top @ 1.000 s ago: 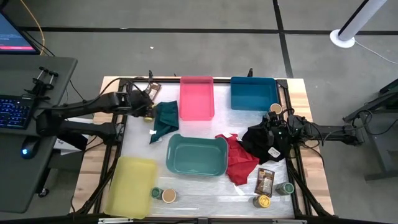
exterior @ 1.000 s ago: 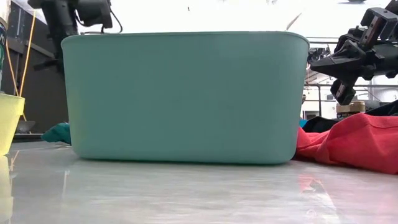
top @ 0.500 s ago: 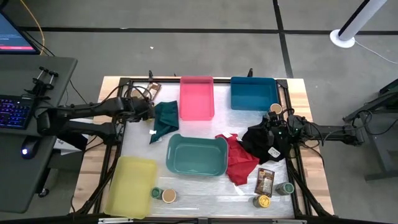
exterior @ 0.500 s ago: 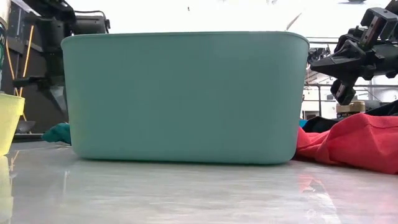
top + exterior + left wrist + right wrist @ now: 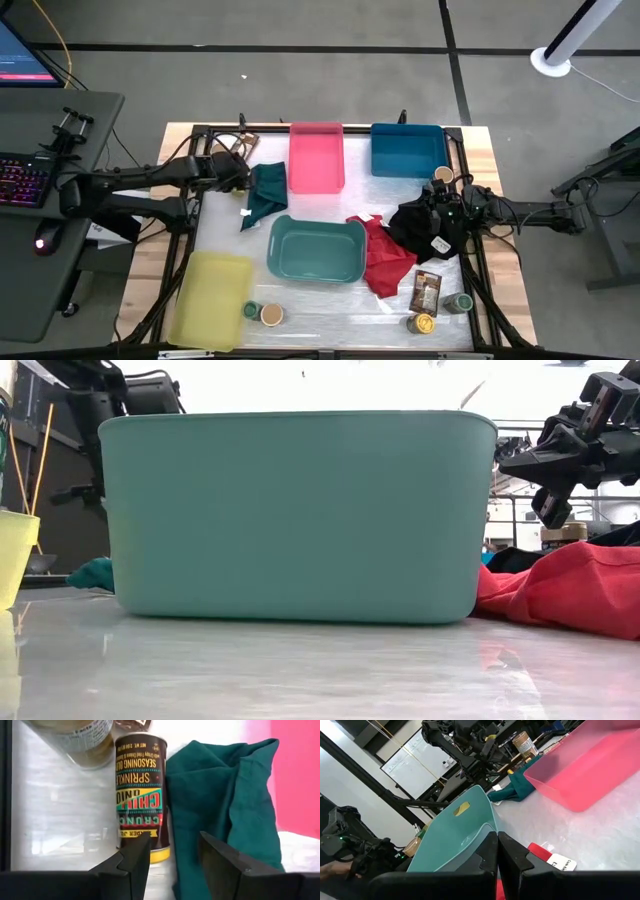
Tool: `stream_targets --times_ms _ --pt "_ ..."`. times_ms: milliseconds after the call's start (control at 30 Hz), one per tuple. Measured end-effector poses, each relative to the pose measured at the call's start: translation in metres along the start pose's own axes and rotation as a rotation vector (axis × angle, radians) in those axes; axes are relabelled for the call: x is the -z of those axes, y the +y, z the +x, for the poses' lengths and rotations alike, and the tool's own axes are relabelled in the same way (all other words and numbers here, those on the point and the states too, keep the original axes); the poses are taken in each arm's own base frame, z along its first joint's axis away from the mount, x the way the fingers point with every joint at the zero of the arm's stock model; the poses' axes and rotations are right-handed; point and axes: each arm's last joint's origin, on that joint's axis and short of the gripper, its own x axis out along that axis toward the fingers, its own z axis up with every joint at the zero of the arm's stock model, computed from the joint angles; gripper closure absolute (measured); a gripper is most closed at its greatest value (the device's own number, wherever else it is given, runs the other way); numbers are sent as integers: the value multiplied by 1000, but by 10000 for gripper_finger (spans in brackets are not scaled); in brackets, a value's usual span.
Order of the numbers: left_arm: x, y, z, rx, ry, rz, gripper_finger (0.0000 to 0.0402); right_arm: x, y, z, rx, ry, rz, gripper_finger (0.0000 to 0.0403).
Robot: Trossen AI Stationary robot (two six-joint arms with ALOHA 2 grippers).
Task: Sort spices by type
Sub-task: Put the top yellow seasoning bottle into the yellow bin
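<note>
while the left gripper [image 5: 172, 857] has come down, fingers spread and empty, the "crunchy chili onion" jar [image 5: 142, 795] lies beside the green cloth [image 5: 225, 800]; the right gripper [image 5: 497, 857], closed, waits.

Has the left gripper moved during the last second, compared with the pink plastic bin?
Yes, slightly. In the low view the left gripper has come down a little. Its fingers are open.

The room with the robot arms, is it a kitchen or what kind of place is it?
Probably a robot lab or workshop, not a kitchen. A desk with a keyboard sits beside the table, a whiteboard hangs on a wall, and the floor is bare grey with black lines.
</note>
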Motion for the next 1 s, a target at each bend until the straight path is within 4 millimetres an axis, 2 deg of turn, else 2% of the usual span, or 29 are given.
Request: stream_targets --times_ms 333,767,1000 --pt "-1 1 0 -14 -8 44 242 0 0 0 0 0 0 402" --pt "-2 3 3 -82 -45 63 132 0 0 0 0 0 0 402" --pt "1 -2 18 -158 -23 64 114 0 0 0 0 -1 0 402"
